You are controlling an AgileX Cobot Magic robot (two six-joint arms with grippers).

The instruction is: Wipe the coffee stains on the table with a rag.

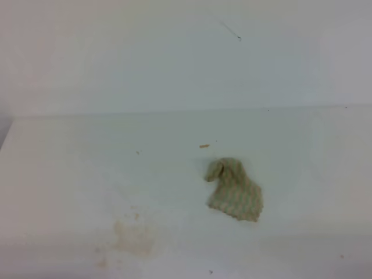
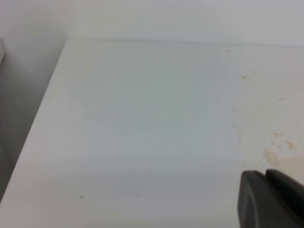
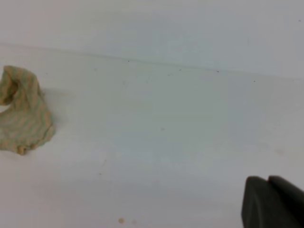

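**Observer:** White wall (image 1: 174,52) behind, white bench (image 1: 70,174) below. Where does the rag lie?

**Robot:** From the high view, the rag (image 1: 233,189) lies on the bench a little toward four o'clock of the middle. It is crumpled, with a bunched fold standing up at its eleven o'clock corner and the rest spread flat. My right wrist camera sees it at nine o'clock of its picture.

**Observer:** And the coffee stains?

**Robot:** The coffee stains (image 1: 132,237) are a pale tan smear at about seven o'clock on the bench, well apart from the rag, with small specks beside them. One more tan fleck (image 1: 204,146) lies near the rag's twelve o'clock side. My left wrist camera catches the smear at four o'clock of its picture, just beside my left end effector (image 2: 273,199).

**Observer:** Your end effectors?

**Robot:** My right end effector (image 3: 271,202) shows as a dark tip at five o'clock of its own view, fingers pressed together, with nothing between them. Of the left one only a dark corner shows, and I cannot tell how far it is open. Neither appears in the high view.
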